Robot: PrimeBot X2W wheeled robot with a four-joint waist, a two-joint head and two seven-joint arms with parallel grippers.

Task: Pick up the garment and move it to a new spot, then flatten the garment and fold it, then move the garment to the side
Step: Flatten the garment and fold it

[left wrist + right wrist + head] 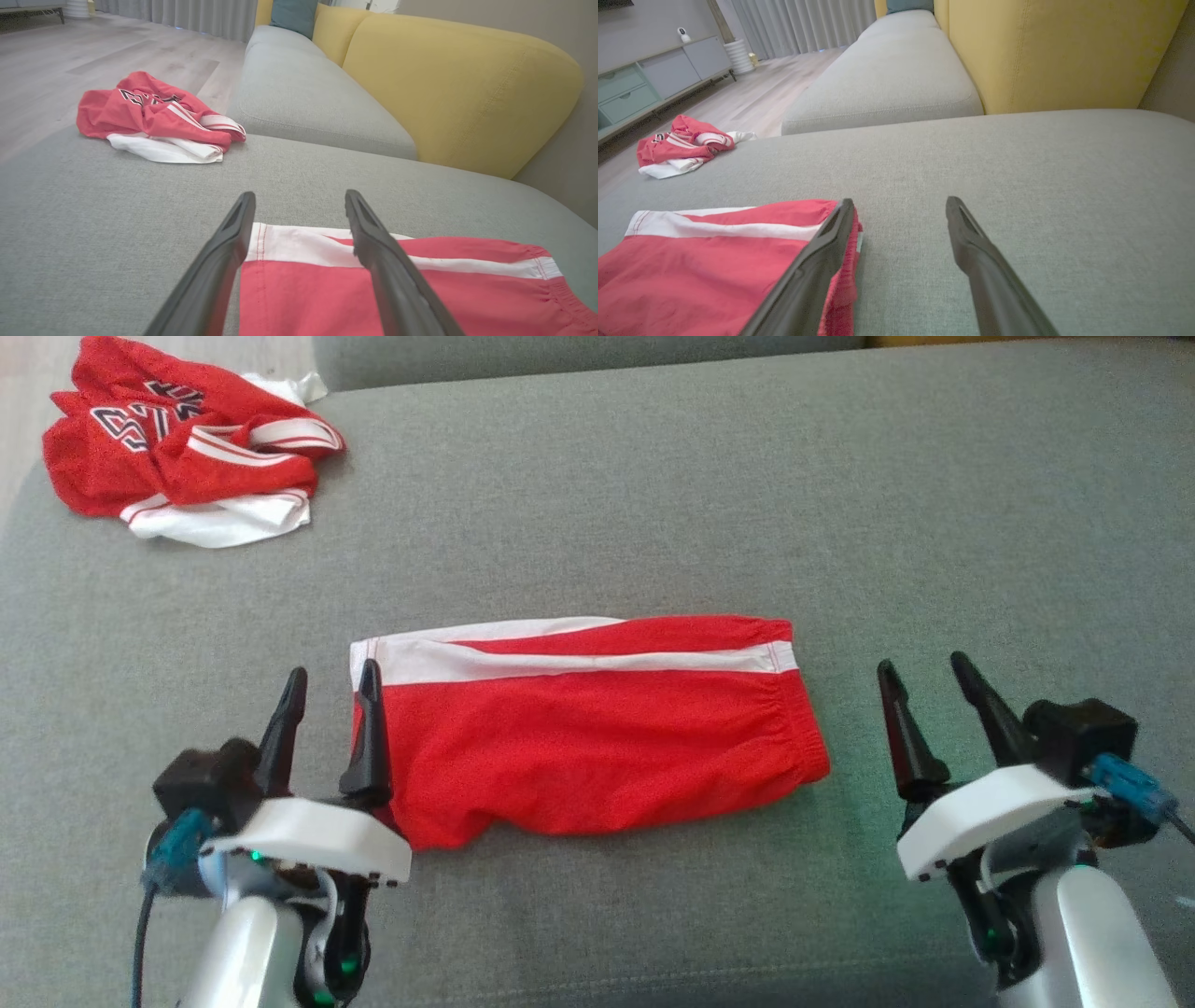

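A: Where is the garment logged?
B: Red shorts [588,747] with a white stripe are seen folded flat on the grey sofa seat [747,504], waistband to the right.
A: Pincers?
B: The left pincer [334,674] is held open at the shorts' left end, one finger over the hem, nothing gripped. The right pincer [924,665] is held open just beside the waistband end, empty.
A: Anything else noted?
B: A crumpled red-and-white heap [187,448] is recorded at the seat's far left corner, well apart.

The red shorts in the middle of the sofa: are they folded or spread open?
Folded. The red shorts lie as one narrow strip on the grey sofa, one leg over the other, gathered waistband at one end.
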